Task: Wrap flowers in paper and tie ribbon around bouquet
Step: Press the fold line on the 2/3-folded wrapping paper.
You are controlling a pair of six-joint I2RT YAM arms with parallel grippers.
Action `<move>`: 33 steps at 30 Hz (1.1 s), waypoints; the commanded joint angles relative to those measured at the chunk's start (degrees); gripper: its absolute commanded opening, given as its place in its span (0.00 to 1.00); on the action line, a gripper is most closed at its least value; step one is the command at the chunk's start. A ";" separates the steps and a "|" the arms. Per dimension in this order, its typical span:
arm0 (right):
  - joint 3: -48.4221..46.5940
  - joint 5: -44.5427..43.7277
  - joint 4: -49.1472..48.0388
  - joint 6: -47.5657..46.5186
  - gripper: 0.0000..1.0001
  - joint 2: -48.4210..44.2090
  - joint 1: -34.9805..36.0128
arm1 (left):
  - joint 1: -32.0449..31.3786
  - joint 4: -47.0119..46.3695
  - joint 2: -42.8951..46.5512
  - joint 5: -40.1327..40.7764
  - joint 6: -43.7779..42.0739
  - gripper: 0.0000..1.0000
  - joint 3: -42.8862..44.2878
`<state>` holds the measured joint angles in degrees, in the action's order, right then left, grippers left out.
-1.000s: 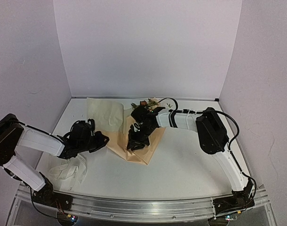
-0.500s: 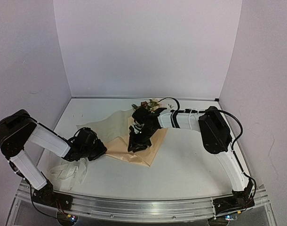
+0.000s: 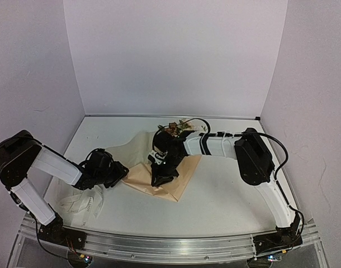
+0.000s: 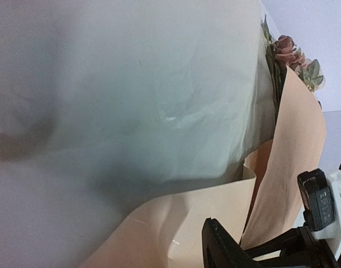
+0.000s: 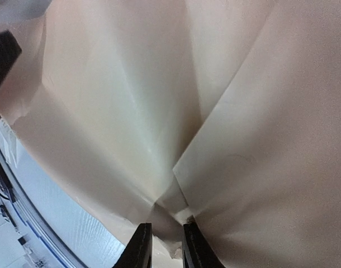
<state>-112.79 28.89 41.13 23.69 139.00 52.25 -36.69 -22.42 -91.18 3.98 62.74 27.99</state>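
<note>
The paper (image 3: pixel 138 149) lies across the middle of the table, its pale underside flap to the left and its tan folded part (image 3: pixel 179 181) to the right. The flowers (image 3: pixel 176 126) stick out at its far end, and their rusty heads (image 4: pixel 288 50) show in the left wrist view. My right gripper (image 3: pixel 159 176) points down onto the tan fold, its jaws (image 5: pixel 166 248) pinched on the folded tip. My left gripper (image 3: pixel 118 173) sits at the flap's near-left edge. Only one of its fingers (image 4: pixel 226 248) shows, set well off to one side, with paper (image 4: pixel 131 111) draped beside it. The ribbon (image 3: pixel 81 204) lies in loops at the front left.
Lilac walls close in the table on the left, back and right. A metal rail (image 3: pixel 170 245) runs along the near edge between the arm bases. The right arm's black and white wrist (image 4: pixel 321 206) is close to the left gripper's right.
The left arm pulled the raised pale flap down and to the left, so it now lies flat. Its jaws have spread apart. The right gripper shifted slightly left on the fold.
</note>
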 commanded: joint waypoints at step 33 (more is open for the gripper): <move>-7.85 -3.92 13.64 -3.96 0.41 -7.39 3.31 | 1.08 2.35 15.49 -2.22 -11.34 0.05 -3.41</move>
<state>-119.66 20.22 53.27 17.44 139.17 56.47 -35.46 -21.92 -79.18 1.59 55.83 21.43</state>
